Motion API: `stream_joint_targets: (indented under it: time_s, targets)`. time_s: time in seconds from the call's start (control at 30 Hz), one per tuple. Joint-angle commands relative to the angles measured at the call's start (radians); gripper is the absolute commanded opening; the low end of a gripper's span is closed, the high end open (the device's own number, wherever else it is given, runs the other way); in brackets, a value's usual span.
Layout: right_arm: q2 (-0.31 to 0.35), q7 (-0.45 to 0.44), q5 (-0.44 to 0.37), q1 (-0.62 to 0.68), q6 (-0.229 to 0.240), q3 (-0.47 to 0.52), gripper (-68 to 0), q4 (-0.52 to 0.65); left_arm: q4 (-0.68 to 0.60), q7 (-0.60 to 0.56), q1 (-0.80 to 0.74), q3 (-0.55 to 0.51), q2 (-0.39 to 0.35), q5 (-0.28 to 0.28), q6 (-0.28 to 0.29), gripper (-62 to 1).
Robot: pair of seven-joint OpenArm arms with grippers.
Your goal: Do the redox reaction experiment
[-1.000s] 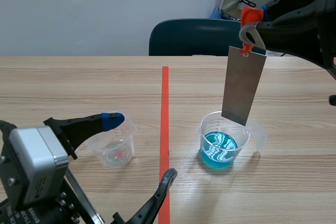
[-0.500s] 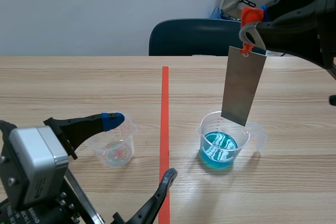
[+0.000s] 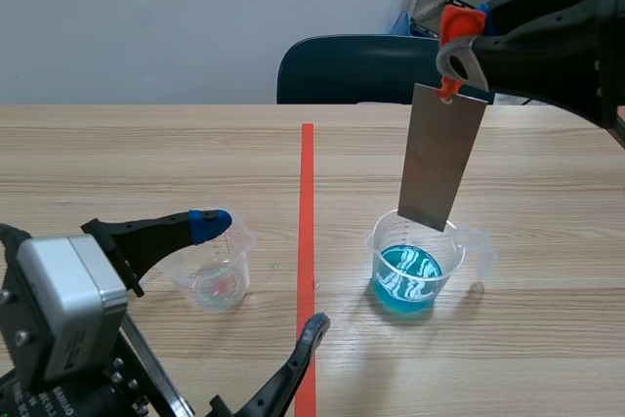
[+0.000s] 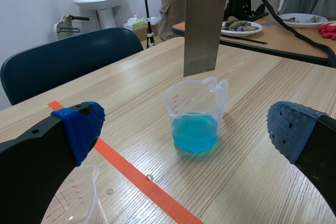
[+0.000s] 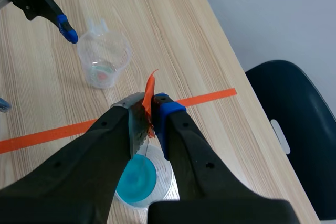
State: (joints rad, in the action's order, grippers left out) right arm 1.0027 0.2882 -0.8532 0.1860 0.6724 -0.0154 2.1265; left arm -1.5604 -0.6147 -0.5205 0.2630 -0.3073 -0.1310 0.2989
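A grey metal plate point(image 3: 441, 158) with an orange tab point(image 5: 149, 100) at its top hangs from my right gripper point(image 3: 454, 65), which is shut on that top end. The plate's lower edge is just above the rim of a clear beaker of blue liquid point(image 3: 415, 263). The left wrist view shows the plate point(image 4: 205, 19) over that beaker point(image 4: 195, 121); the beaker stands ahead of my open left gripper point(image 4: 186, 127). A second clear beaker point(image 3: 213, 275) with a faint red residue stands left of the tape line, beside the left gripper's blue-padded finger point(image 3: 210, 221).
An orange-red tape line point(image 3: 307, 241) runs down the table's middle. A dark blue chair point(image 3: 361, 70) stands behind the table's far edge. Beyond it the left wrist view shows another table point(image 4: 294, 40) with a dish.
The right gripper has shifted the plate slightly left, so it now hangs a little more tilted over the blue beaker. The left arm has not moved.
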Motion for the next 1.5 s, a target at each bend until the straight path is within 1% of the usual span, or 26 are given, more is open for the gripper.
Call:
stream_joint_targets:
  time_s: [0.0, 0.13, 0.17, 0.33, 0.4, 0.47, 0.6, 0.9, 1.1, 1.27, 1.33, 1.47]
  targets:
    - [-0.014, -0.022, -0.002, -0.014, 0.013, -0.006, -67.1, -0.026, -0.019, -0.014, -0.003, 0.004, 0.002, 0.006, 0.002, 1.4]
    - [-0.062, -0.037, 0.029, -0.015, 0.067, -0.008, -67.1, -0.076, -0.019, -0.014, -0.003, 0.004, 0.002, 0.006, 0.002, 1.4]
    - [-0.073, -0.045, 0.041, -0.015, 0.073, -0.008, -67.1, -0.089, -0.019, -0.014, -0.003, 0.004, 0.002, 0.006, 0.002, 1.4]
    - [-0.102, -0.08, 0.09, -0.017, 0.073, -0.016, -67.1, -0.14, -0.019, -0.014, -0.003, 0.004, 0.002, 0.006, 0.002, 1.4]
    - [-0.114, -0.097, 0.1, -0.02, 0.073, -0.026, -67.1, -0.159, -0.019, -0.014, -0.003, 0.004, 0.002, 0.006, 0.002, 1.4]
    - [-0.13, -0.114, 0.127, -0.027, 0.073, -0.042, -67.1, -0.179, -0.019, -0.014, -0.003, 0.004, 0.002, 0.006, 0.002, 1.4]
    - [-0.159, -0.127, 0.163, -0.059, 0.073, -0.09, -67.1, -0.232, -0.019, -0.014, -0.003, 0.004, 0.002, 0.006, 0.002, 1.4]
    - [-0.228, -0.195, 0.27, -0.141, 0.073, -0.222, -67.1, -0.361, -0.019, -0.014, -0.003, 0.004, 0.002, 0.006, 0.002, 1.4]
    - [-0.27, -0.246, 0.357, -0.172, 0.073, -0.276, -67.1, -0.435, -0.019, -0.014, -0.003, 0.004, 0.002, 0.006, 0.002, 1.4]
    - [-0.289, -0.296, 0.441, -0.172, 0.073, -0.282, -67.1, -0.481, -0.019, -0.014, -0.003, 0.004, 0.002, 0.006, 0.002, 1.4]
    - [-0.288, -0.322, 0.466, -0.172, 0.073, -0.287, -67.1, -0.497, -0.019, -0.014, -0.003, 0.004, 0.002, 0.006, 0.002, 1.4]
    - [-0.288, -0.338, 0.503, -0.169, 0.073, -0.288, -67.1, -0.513, -0.019, -0.014, -0.003, 0.004, 0.002, 0.006, 0.002, 1.4]
